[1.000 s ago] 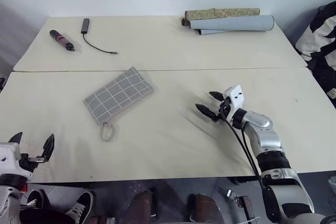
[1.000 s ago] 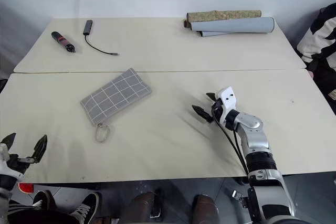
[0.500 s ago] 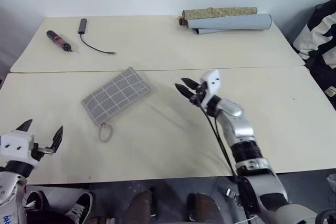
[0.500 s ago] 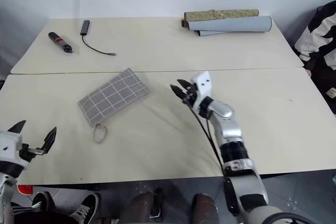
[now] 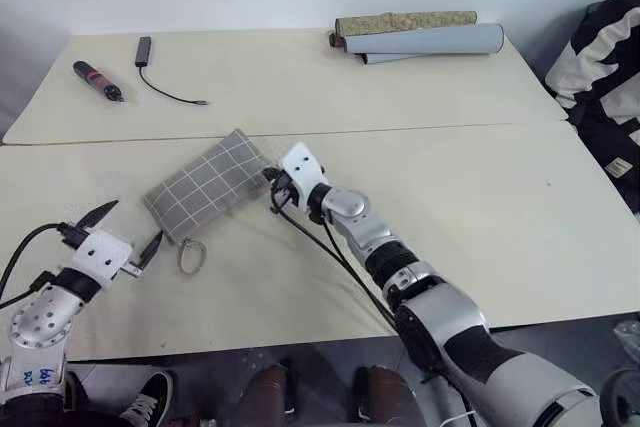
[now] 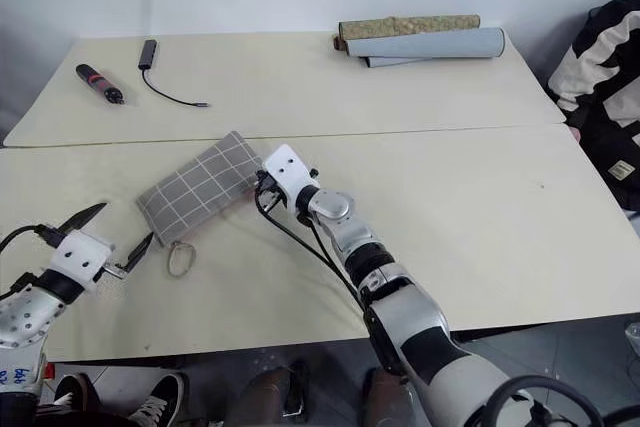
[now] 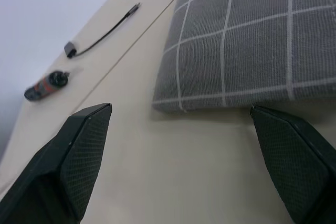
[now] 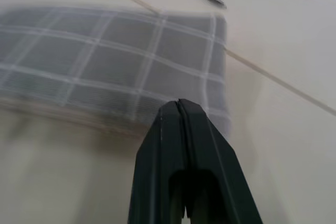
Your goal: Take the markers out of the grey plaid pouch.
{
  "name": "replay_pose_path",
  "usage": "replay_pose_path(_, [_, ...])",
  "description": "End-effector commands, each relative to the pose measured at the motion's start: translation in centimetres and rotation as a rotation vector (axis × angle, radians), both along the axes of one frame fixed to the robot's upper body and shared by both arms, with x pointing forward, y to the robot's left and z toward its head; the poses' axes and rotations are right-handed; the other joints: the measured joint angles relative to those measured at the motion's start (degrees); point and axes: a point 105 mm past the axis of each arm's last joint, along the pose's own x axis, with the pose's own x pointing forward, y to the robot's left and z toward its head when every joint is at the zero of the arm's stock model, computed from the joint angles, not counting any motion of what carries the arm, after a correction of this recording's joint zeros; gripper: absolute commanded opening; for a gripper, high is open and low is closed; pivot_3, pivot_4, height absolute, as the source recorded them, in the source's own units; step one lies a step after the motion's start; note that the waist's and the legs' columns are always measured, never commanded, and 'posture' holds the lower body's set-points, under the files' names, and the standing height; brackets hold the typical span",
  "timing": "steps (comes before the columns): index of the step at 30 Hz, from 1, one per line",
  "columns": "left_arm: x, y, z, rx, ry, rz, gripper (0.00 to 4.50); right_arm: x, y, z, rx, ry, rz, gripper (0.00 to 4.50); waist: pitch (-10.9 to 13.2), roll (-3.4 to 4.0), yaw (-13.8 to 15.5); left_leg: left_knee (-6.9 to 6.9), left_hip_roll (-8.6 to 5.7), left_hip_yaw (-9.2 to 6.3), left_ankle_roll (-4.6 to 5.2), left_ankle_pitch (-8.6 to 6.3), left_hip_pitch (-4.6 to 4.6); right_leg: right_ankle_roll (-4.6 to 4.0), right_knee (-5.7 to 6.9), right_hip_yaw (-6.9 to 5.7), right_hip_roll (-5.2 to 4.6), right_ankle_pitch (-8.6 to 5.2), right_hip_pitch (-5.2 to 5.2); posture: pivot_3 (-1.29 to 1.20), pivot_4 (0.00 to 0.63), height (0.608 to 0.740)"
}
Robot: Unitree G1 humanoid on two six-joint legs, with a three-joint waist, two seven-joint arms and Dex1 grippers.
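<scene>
Grey plaid pouch (image 5: 207, 185) lies flat and slantwise on the cream table (image 5: 500, 217), just on the robot's side of the seam between the two tabletop halves; it serves as the landmark for the rest. Its small loop (image 5: 191, 256) trails from the near, lower end. No markers can be seen; the pouch looks closed from above.

At the pouch's far-right corner sits the right gripper (image 5: 273, 185), its two black fingers pressed together with nothing between them, the tips right at the fabric edge. In the right wrist view the closed fingers (image 8: 181, 129) point straight at the pouch's long side (image 8: 131, 72), and whether they touch the cloth cannot be told.

Near the loop end of the pouch, on the robot's side and to its left, is the left gripper (image 5: 122, 235) with its fingers spread wide apart, holding nothing. The left wrist view shows both fingertips (image 7: 86, 135) framing the pouch's corner (image 7: 236, 51), still apart from it.

Well beyond the pouch, on the far-left part of the table, lie a thick black pen-like tool with a pink band (image 5: 96, 80) and a small dark adapter with a thin black cable (image 5: 160, 75). Far beyond the pouch to the right, at the table's back edge, rest a rolled grey mat (image 5: 430, 40) and a speckled tan roll (image 5: 405, 22) touching it.
</scene>
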Motion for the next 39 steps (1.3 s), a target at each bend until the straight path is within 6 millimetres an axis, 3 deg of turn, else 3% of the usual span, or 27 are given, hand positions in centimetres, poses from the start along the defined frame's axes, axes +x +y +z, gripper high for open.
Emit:
replay_pose_path(1, [0.1, 0.1, 0.1, 0.120, -0.004, -0.027, 4.50, -0.3, 2.1, 1.5, -0.018, -0.064, 0.004, 0.03, 0.0, 0.01, -0.5, -0.01, 0.04, 0.01, -0.06, -0.02, 0.01, 0.00, 0.00, 0.00, 0.04, 0.00, -0.02, 0.00, 0.150, 0.740])
replay_pose_path(9, [1.6, -1.3, -1.0, 0.380, 0.027, -0.132, 4.50, 0.3, 1.4, -0.1, -0.110, -0.024, -0.041, 0.03, 0.0, 0.03, -0.5, -0.06, 0.18, 0.14, -0.24, -0.07, 0.08, -0.04, 0.06, 0.06, 0.13, 0.02, -0.09, 0.00, 0.150, 0.740])
replay_pose_path(15, [3.0, -3.6, -2.0, 0.376, 0.029, -0.209, 4.50, 0.4, 1.3, 0.5, -0.092, -0.035, -0.037, 0.03, 0.0, 0.06, -0.3, -0.06, 0.18, 0.20, -0.28, -0.07, 0.13, -0.09, 0.10, 0.14, 0.12, 0.05, -0.08, 0.00, 0.150, 0.740])
replay_pose_path(18, [3.3, -4.2, -2.5, 0.348, 0.063, -0.242, 3.94, 0.6, 1.0, 1.0, -0.091, -0.055, -0.037, 0.00, 0.0, 0.06, 0.0, -0.06, 0.18, 0.21, -0.28, -0.07, 0.15, -0.10, 0.11, 0.15, 0.12, 0.05, -0.06, 0.00, 0.150, 0.740])
replay_pose_path(22, [3.2, -4.7, -2.3, 0.317, 0.053, -0.266, 2.59, 0.6, 0.5, 2.1, -0.072, -0.108, -0.011, 0.00, 0.0, 0.06, 0.0, -0.06, 0.18, 0.26, -0.21, -0.03, 0.14, -0.10, 0.10, 0.19, 0.12, 0.06, -0.09, 0.00, 0.150, 0.740])
replay_pose_path(27, [2.5, -5.3, -2.5, 0.262, 0.060, -0.293, 0.96, -0.4, -2.7, 6.1, 0.078, -0.212, 0.054, 0.00, 0.0, 0.03, 0.3, -0.06, 0.18, 0.29, -0.02, 0.02, 0.13, -0.10, 0.06, 0.20, 0.09, 0.06, -0.09, 0.00, 0.150, 0.740])
replay_pose_path(30, [2.2, -5.5, -2.6, 0.223, 0.073, -0.301, 0.04, -2.2, -4.5, 6.8, 0.105, -0.194, 0.109, 0.00, 0.0, 0.03, 0.5, -0.04, 0.18, 0.34, 0.13, -0.06, 0.16, -0.10, 0.04, 0.24, 0.07, 0.06, -0.04, 0.00, 0.150, 0.740])
replay_pose_path(36, [2.5, -6.5, -1.5, 0.151, 0.046, -0.301, 0.01, -5.1, -7.9, 6.8, 0.104, -0.128, 0.133, 0.00, 0.0, 0.03, 0.8, -0.03, 0.18, 0.41, 0.19, -0.13, 0.25, -0.09, -0.02, 0.22, 0.06, 0.06, 0.02, 0.00, 0.150, 0.740])
replay_pose_path(39, [3.4, -7.7, -0.6, 0.140, 0.022, -0.310, 0.00, -7.8, -9.3, 5.1, 0.111, 0.027, 0.233, 0.18, 0.0, 0.01, 1.2, 0.00, 0.18, 0.47, 0.18, -0.14, 0.27, -0.10, -0.07, 0.21, 0.04, 0.06, 0.06, 0.00, 0.150, 0.740])
